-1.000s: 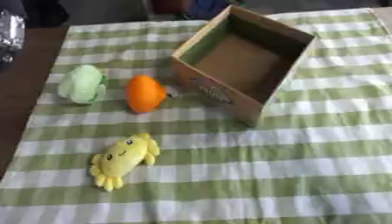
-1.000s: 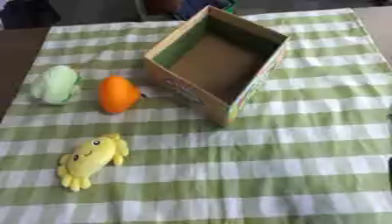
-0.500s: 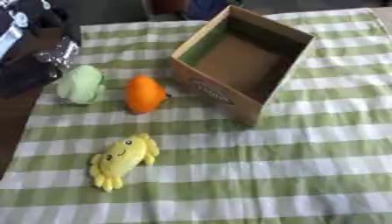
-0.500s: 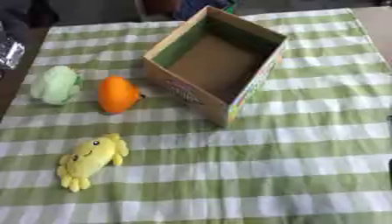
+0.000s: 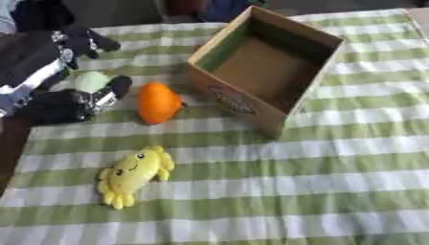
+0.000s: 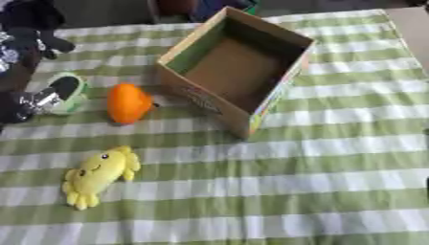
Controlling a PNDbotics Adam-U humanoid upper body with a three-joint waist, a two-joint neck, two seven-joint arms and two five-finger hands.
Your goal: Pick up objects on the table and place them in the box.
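We see our left hand [image 5: 71, 103] at the left edge of the picture, about a third of the way down. It is black with shiny bits. Its fingers [image 6: 59, 91] lie over a pale green thing [image 5: 90, 80], and only a round bit of green shows. The fingers look spread open above it, and they are not closed on it yet. Our right hand is not in the picture.

The pale green thing looks soft and round, maybe a squishy toy. We think it is light and will not break. We would take it around its middle.

Just right of it lies an orange thing [image 5: 157, 102], shaped like an egg with a small dark tip. It looks smooth, so it might slip or roll. We would hold it from both sides at its fat middle.

In the lower left sits a yellow plush toy [image 5: 131, 174] with a small face and little legs. It looks soft and floppy and very light. We would hold its thick body, not a leg.

The cardboard box [image 5: 220, 99] stands in the upper middle, open at the top with nothing inside. It sits askew on the green and white striped cloth [image 5: 335, 191], just beside the orange thing.

There is a dark round mark on the box's front side. We cannot read any words on it.
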